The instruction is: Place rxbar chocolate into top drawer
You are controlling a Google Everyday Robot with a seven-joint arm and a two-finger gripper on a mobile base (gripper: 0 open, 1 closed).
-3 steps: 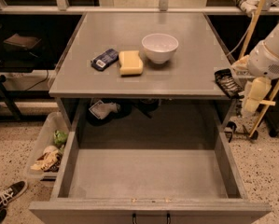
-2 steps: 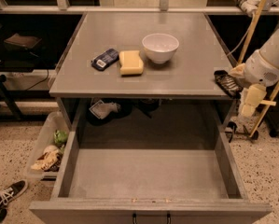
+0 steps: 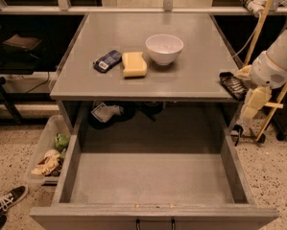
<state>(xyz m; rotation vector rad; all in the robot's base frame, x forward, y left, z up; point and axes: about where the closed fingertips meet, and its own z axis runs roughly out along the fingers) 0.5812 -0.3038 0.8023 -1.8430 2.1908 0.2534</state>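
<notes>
The rxbar chocolate (image 3: 231, 86), a flat black bar with light lettering, sits by my gripper (image 3: 240, 78) at the right front corner of the grey tabletop (image 3: 191, 78). The gripper is closing on the bar's right end, and the white arm reaches in from the right edge. The bar rests on the table. The top drawer (image 3: 152, 178) is pulled wide open below the table. Its grey inside is bare but for a few things at the back left, and a dark handle (image 3: 155, 223) shows on its front panel. The bar is behind and to the right of the drawer's opening.
On the tabletop are a white bowl (image 3: 164, 49), a yellow sponge (image 3: 134, 63) and a dark blue packet (image 3: 107, 60). A clear bin of clutter (image 3: 51, 152) stands left of the drawer. Wooden poles (image 3: 263, 28) lean at the right, and a shoe (image 3: 6, 200) is at the bottom left.
The gripper has shifted slightly left toward the table's corner, and the arm has moved down a little. Nothing else moved.
</notes>
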